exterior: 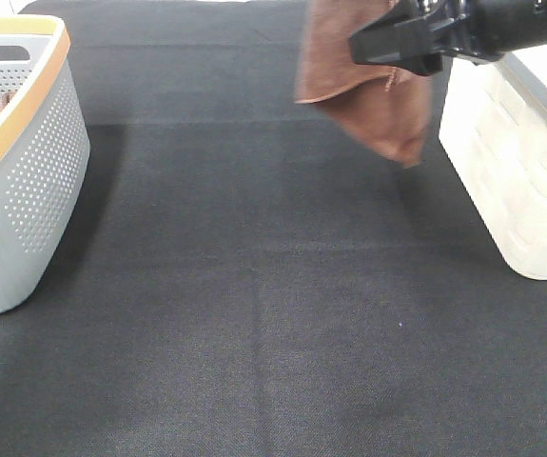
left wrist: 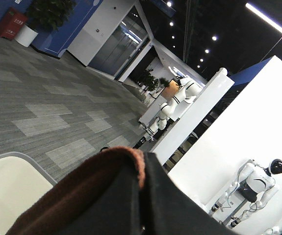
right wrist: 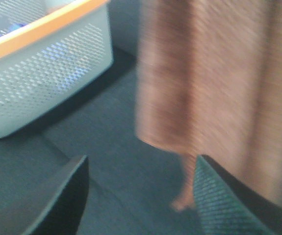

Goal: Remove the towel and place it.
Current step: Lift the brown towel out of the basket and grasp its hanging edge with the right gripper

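The rust-brown towel (exterior: 363,90) hangs in the air over the back right of the table, its top running off the upper edge of the exterior view. In the left wrist view, my left gripper (left wrist: 141,196) is shut on a fold of the towel (left wrist: 82,191); this gripper is outside the exterior view. My right gripper (exterior: 373,46) reaches in from the right, level with the hanging towel. Seen from the right wrist, the right gripper (right wrist: 141,205) is open, and the towel (right wrist: 204,73) hangs blurred just ahead of its fingers, a lower corner dangling between them.
A grey perforated basket (exterior: 26,162) with an orange rim stands at the left edge, with brown cloth inside it. A white basket (exterior: 511,171) stands at the right, beside the towel. Black cloth covers the table (exterior: 254,314).
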